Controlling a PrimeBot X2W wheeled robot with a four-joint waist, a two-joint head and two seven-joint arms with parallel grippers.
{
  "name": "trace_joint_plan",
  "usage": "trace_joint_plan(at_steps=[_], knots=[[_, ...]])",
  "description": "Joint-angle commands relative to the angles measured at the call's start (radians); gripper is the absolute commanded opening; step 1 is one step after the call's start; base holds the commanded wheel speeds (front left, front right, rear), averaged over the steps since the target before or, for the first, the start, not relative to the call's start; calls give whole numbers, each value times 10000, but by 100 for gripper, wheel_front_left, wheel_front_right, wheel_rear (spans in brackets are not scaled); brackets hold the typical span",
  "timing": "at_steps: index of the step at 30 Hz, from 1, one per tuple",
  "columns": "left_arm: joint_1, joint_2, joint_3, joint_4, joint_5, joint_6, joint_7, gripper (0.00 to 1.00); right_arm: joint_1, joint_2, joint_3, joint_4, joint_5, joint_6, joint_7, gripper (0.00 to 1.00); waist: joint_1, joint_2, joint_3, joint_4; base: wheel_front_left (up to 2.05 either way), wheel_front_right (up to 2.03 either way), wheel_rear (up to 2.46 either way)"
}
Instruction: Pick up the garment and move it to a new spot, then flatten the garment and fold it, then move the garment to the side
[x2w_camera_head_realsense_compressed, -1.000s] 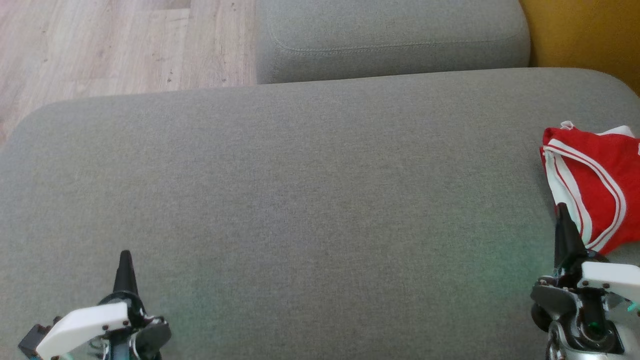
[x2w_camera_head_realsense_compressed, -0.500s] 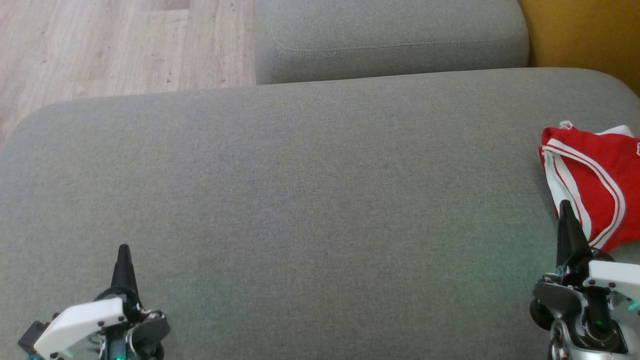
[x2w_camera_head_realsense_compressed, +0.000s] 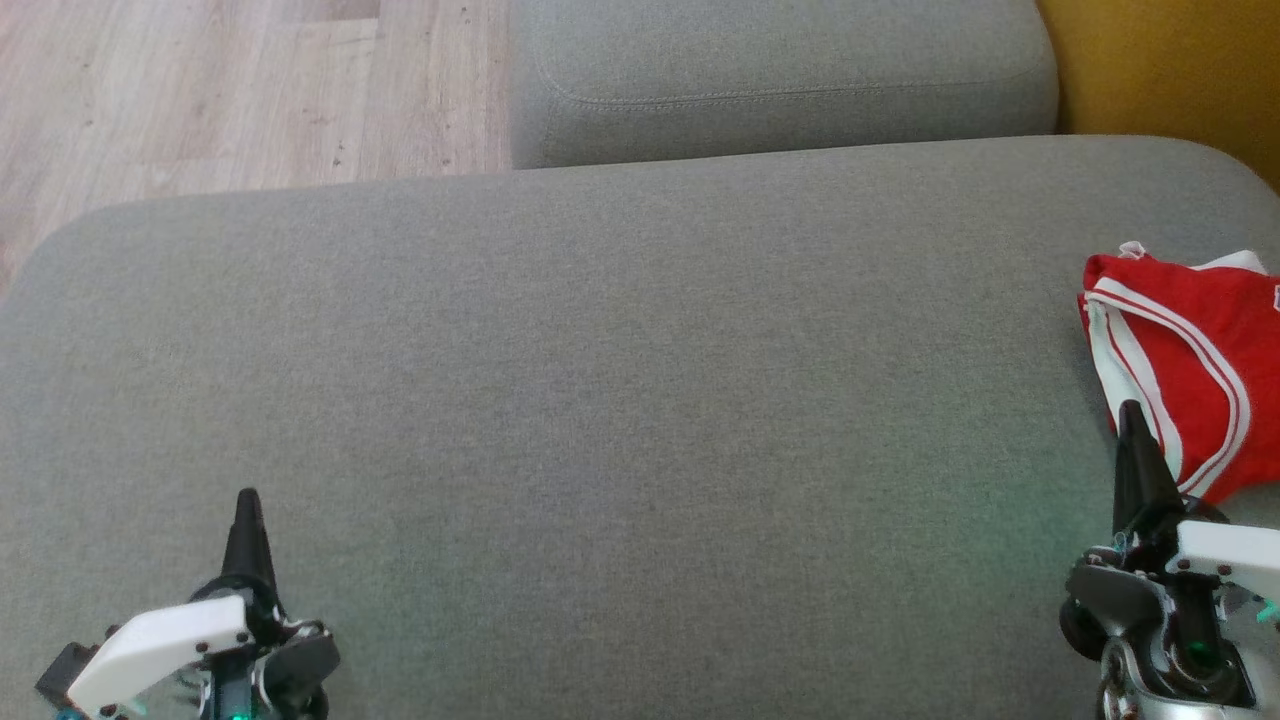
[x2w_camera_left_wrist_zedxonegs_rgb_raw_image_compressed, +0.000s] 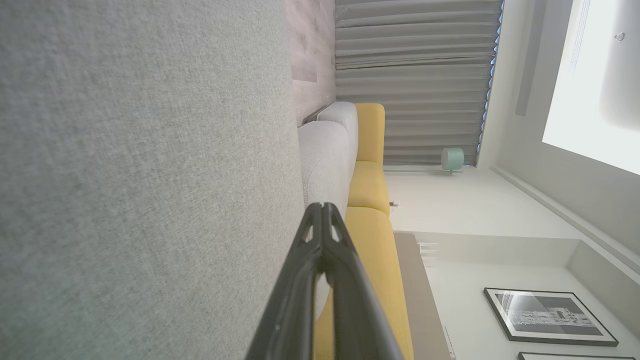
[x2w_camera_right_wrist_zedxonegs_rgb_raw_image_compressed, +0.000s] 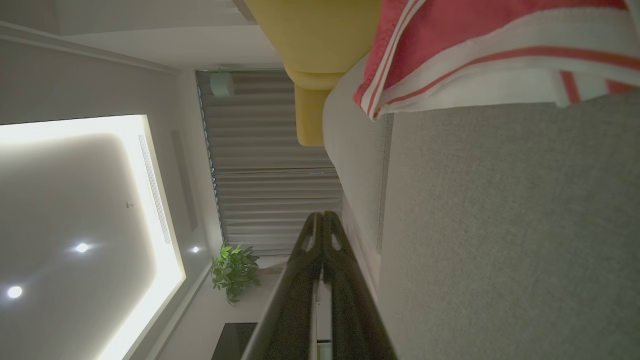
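The garment is red with white stripes and lies folded at the right edge of the grey sofa cushion; part of it runs off the head view. In the right wrist view the garment fills the top right. My right gripper is shut, its tip just in front of the garment's near edge, holding nothing. My right gripper shows its fingers pressed together. My left gripper is shut and empty at the lower left, far from the garment. My left gripper also has its fingers together.
A second grey cushion lies behind the first. Wooden floor is at the top left, and a yellow seat at the top right. The wide grey cushion between my grippers is bare.
Both grippers rose slightly in the head view over the first half second, then held still. The garment has not moved.
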Motion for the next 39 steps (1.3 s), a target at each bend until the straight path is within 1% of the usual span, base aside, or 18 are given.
trace_joint_plan(at_steps=[1,39], knots=[[-480,51,408,-364,-55,-63,31,0,-213,-47,203,-387,70,-6,67,0,0,0,0,1,0,0,0],[-480,50,407,-365,-55,-63,30,0,-213,-47,204,-387,71,-6,66,0,0,0,0,1,0,0,0]])
